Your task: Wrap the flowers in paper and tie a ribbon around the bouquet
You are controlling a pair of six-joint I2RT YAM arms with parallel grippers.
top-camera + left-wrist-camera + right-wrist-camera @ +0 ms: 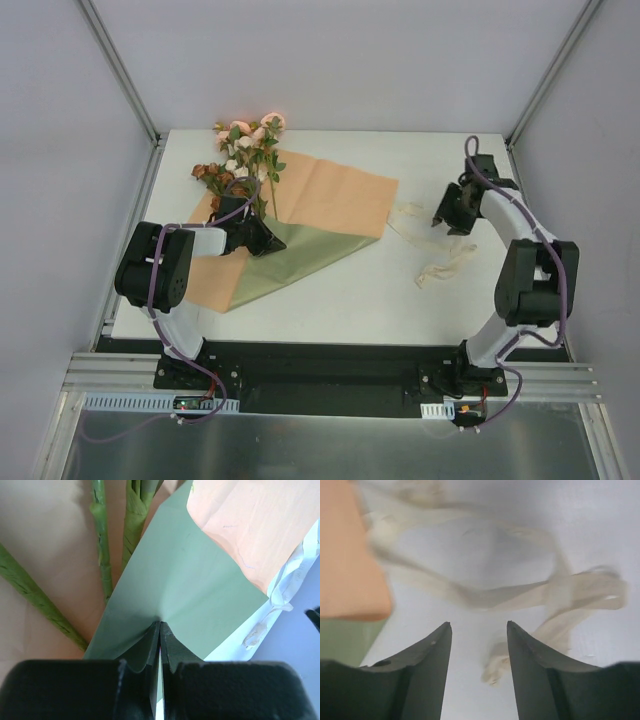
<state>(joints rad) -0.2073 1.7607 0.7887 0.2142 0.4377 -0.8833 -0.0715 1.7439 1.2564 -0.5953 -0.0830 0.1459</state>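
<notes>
The flowers (245, 150) lie at the back left with their green stems (100, 535) running down onto the paper (330, 195). The paper lies spread orange side up, and its near corner is folded over to show olive green (185, 580). My left gripper (272, 240) (160, 625) is shut on that green fold, close to the stem ends. The cream ribbon (445, 262) (520, 592) lies loose on the table to the right of the paper. Above it my right gripper (440, 222) (479, 625) stands open; the ribbon's end shows between the fingers on the table below.
The white tabletop (340, 300) is bounded by grey walls left, right and behind. The paper's orange edge (345, 565) lies just left of my right gripper. A black rail (330, 370) carrying both arm bases runs along the near edge.
</notes>
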